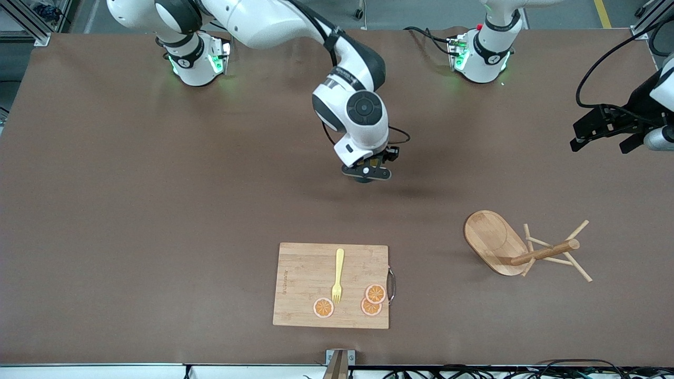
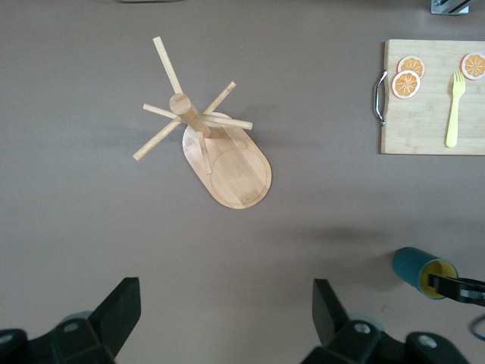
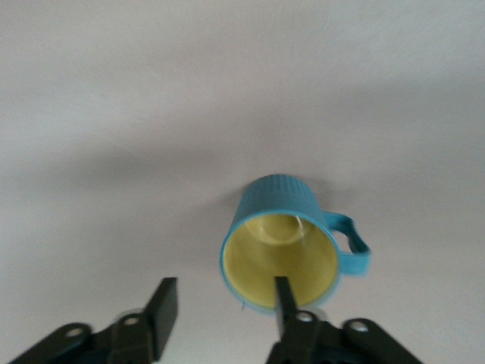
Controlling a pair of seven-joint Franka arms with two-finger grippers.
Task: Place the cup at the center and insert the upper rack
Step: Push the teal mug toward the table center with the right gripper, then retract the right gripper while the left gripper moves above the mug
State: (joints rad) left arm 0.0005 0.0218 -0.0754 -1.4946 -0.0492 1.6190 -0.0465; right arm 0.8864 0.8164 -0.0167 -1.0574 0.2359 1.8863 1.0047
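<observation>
You are releasing the cup [image 3: 282,246] mid-surface: right pincer [image 3: 221,307] apart, one finger inside; lift straight. Left pincer [image 2: 226,313] waiting, apart.

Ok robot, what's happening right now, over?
Right hand open at the cup, table center. Left hand open, waiting over the upper rack, upright on its base. Nothing in the way.

From my remote seat, brown matte table [image 1: 158,210], evenly lit; grey floor above its top edge, yellow floor line [image 1: 603,13] near one corner; aluminium framing [image 1: 26,23] beside another
</observation>
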